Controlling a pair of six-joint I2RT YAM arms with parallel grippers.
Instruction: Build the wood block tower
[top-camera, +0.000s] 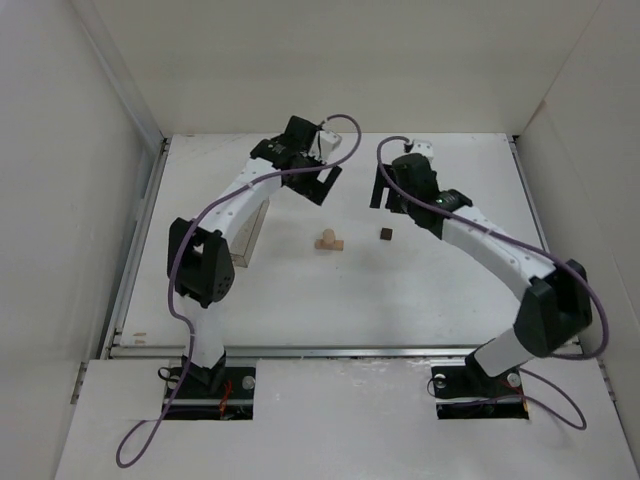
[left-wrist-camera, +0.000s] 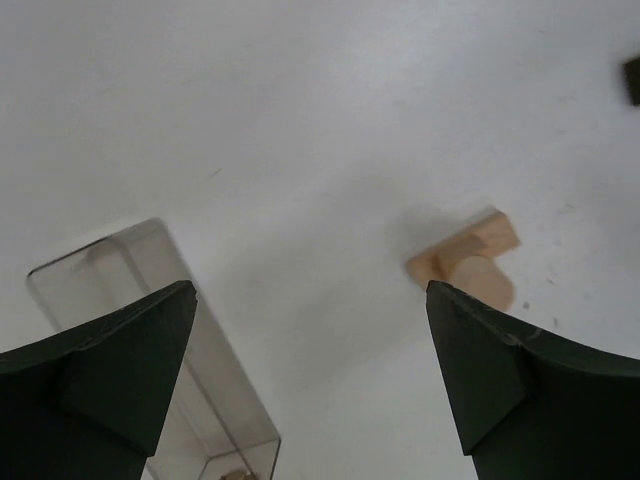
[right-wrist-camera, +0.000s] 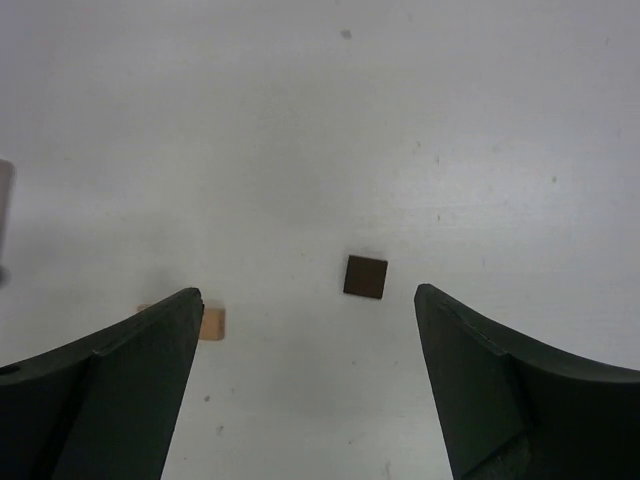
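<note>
The pale tan block (top-camera: 328, 241) lies flat near the middle of the worktop (top-camera: 400, 300). In the top view its long axis runs roughly left to right, one end pointing toward the dark brown cube (top-camera: 385, 234). A second pale piece seems to sit against it, though its shape is unclear. The cube rests to the right of the tan block, apart from it, a square face up. The left pincer (top-camera: 325, 184) hovers beyond the tan block and slightly to its left, jaws spread wide and empty. The right pincer (top-camera: 385, 196) hangs beyond it and to its right, jaws equally wide and empty. A clear plastic box (top-camera: 250, 238) stands to the left of the tan block, its length running near to far.
</note>
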